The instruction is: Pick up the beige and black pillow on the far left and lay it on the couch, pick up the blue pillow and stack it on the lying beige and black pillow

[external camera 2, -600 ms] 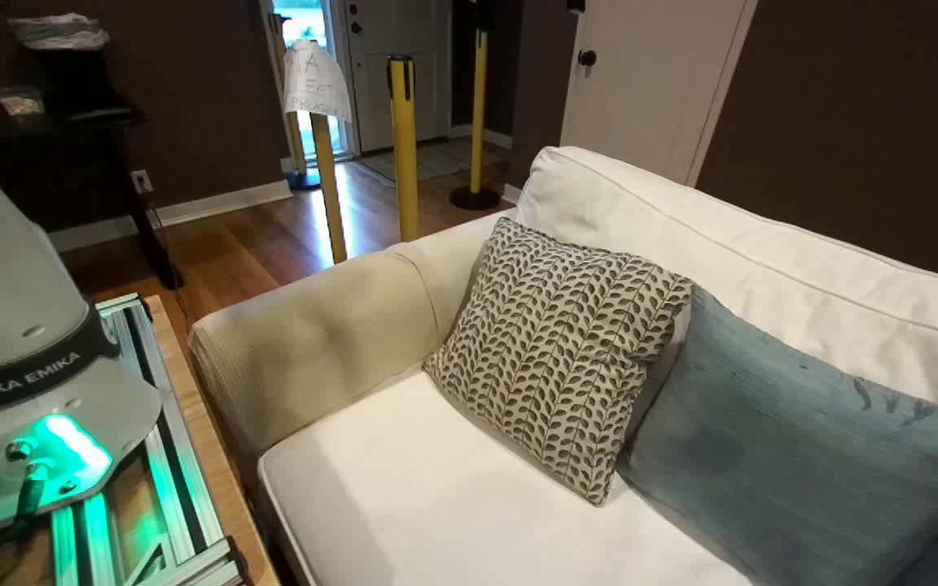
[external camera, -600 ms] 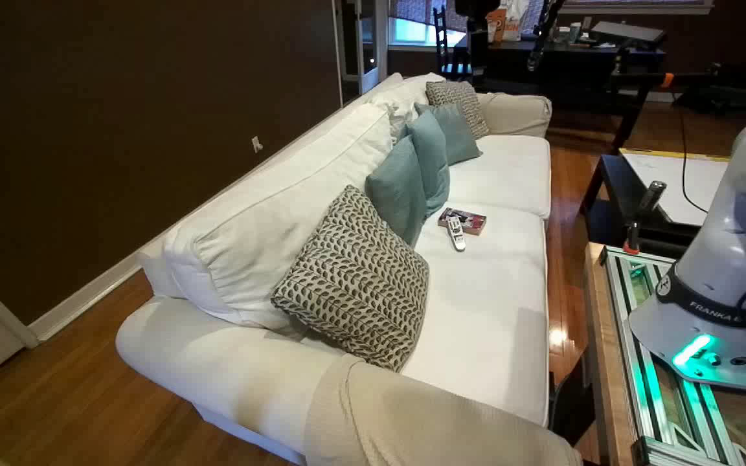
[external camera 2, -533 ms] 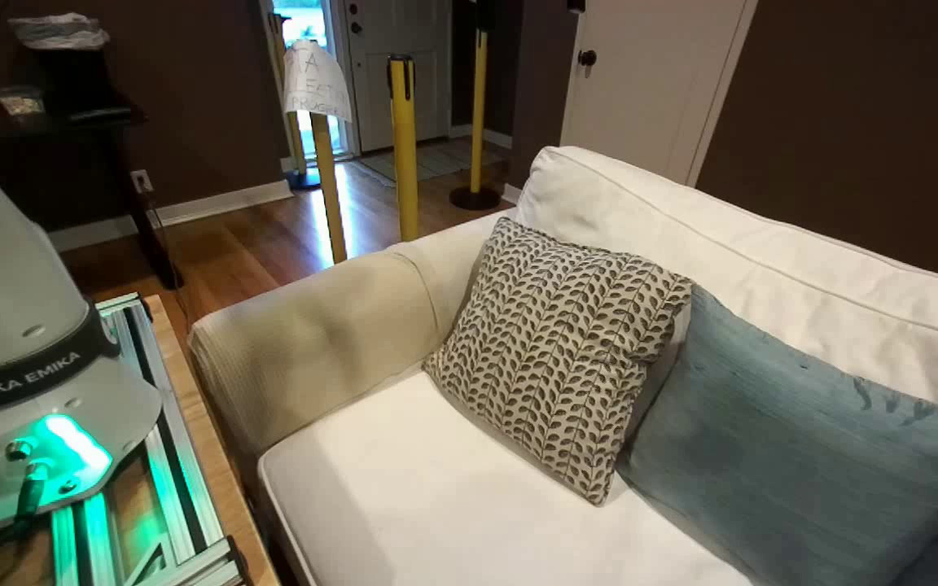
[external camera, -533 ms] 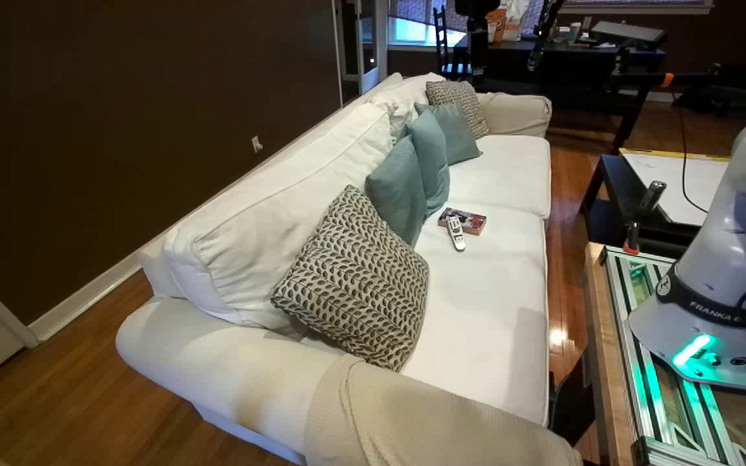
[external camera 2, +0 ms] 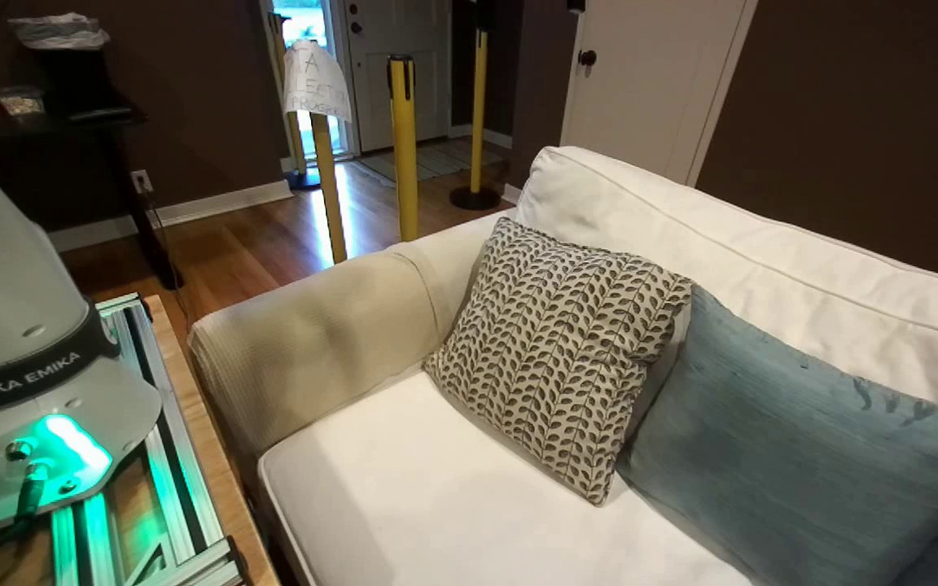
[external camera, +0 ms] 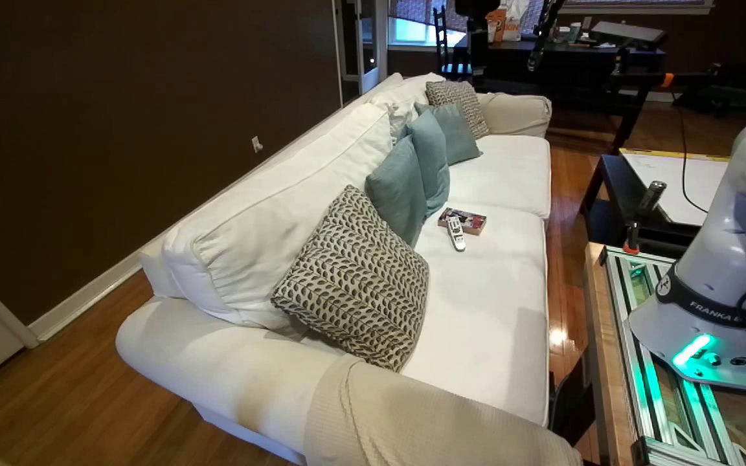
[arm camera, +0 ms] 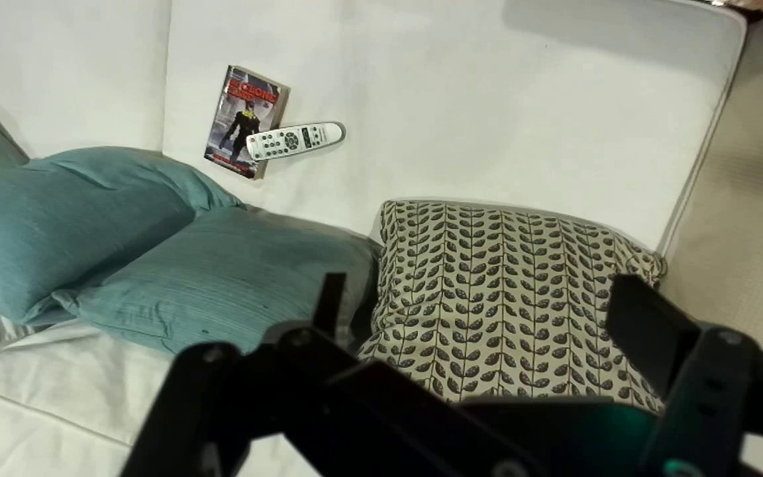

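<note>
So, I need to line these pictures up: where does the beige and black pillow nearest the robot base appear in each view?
In an exterior view: beige and black pillow, just below centre.
In an exterior view: beige and black pillow, below and right of centre.
Wrist view: beige and black pillow, right of centre, partly hidden by the gripper.
Shared landmark: the blue pillow next to it.

Can see a leaf-patterned beige and black pillow (external camera 2: 558, 350) tilted back in a corner of the rumpled white couch (external camera: 476, 317), just beside a plain blue pillow (external camera 2: 795, 431), also leaning.
</note>
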Robot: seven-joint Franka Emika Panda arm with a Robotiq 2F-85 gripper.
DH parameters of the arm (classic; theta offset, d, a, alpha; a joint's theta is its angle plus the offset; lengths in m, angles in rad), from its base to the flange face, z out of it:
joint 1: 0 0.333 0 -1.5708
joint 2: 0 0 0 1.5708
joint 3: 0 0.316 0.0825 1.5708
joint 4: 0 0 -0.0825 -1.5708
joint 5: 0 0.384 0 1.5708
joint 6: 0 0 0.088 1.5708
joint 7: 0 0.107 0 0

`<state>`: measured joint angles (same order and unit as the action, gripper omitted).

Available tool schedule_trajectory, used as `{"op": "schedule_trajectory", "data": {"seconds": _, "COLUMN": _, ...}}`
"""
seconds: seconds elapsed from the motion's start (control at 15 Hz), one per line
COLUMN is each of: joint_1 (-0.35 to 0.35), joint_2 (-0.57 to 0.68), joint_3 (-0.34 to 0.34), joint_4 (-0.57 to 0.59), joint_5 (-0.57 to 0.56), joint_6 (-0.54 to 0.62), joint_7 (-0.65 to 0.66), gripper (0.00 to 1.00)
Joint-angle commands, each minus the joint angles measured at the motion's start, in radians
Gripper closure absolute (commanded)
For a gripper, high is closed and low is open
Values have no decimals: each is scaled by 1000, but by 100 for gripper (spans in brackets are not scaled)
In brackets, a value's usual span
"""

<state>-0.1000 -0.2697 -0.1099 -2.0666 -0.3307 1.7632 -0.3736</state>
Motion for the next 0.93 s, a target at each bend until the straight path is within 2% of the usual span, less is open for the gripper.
{"op": "schedule_trajectory", "data": {"seconds": 0.0, "joint_1": 3, "joint_2": 23, "joint_3": -11, "joint_4": 11, "joint_5": 20, "joint_6": 15, "joint_7": 46, "gripper": 0}}
{"op": "schedule_trajectory", "data": {"seconds": 0.33, "joint_1": -10, "joint_2": 136, "joint_3": -28, "joint_4": -20, "joint_5": 142, "joint_6": 246, "joint_7": 272, "gripper": 0}}
{"op": "schedule_trajectory", "data": {"seconds": 0.73, "joint_1": -13, "joint_2": 329, "joint_3": -16, "joint_4": -8, "joint_5": 227, "joint_6": 520, "joint_7": 567, "gripper": 0}}
{"op": "schedule_trajectory", "data": {"seconds": 0.87, "joint_1": -10, "joint_2": 400, "joint_3": -16, "joint_4": 7, "joint_5": 298, "joint_6": 581, "joint_7": 627, "gripper": 0}}
